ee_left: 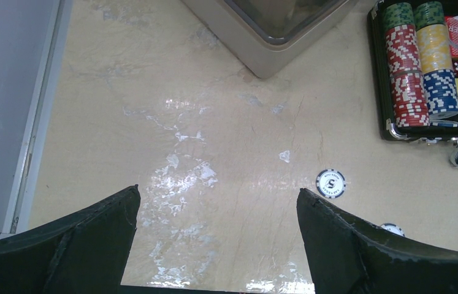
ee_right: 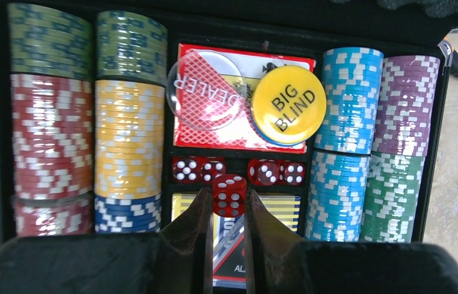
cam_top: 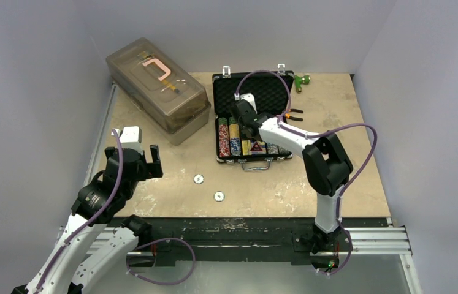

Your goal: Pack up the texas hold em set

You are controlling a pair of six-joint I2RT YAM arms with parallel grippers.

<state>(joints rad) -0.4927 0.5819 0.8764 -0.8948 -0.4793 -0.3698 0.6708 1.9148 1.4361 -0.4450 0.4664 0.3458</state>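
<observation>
The black briefcase (cam_top: pixel 226 82) lies open at the table's back middle, its tray full of chip rows (ee_right: pixel 128 128). My right gripper (ee_right: pixel 226 199) is shut on a red die (ee_right: pixel 229 195) and holds it just above the dice slot, where several red dice (ee_right: pixel 198 168) sit with a gap in the middle. A card deck (ee_right: pixel 238 131) carries a clear dealer disc (ee_right: pixel 205 92) and a yellow big blind disc (ee_right: pixel 289 104). Two loose chips (cam_top: pixel 198 179) (cam_top: pixel 219 196) lie on the table in front of the case. My left gripper (ee_left: pixel 217 205) is open and empty, left of a loose chip (ee_left: pixel 330 183).
A large translucent grey-brown box (cam_top: pixel 156 89) stands at the back left. Orange-handled pliers (cam_top: pixel 293 114) lie just right of the case, and a green object (cam_top: pixel 301 80) sits at the back. The case handle (cam_top: pixel 257 165) juts toward the arms.
</observation>
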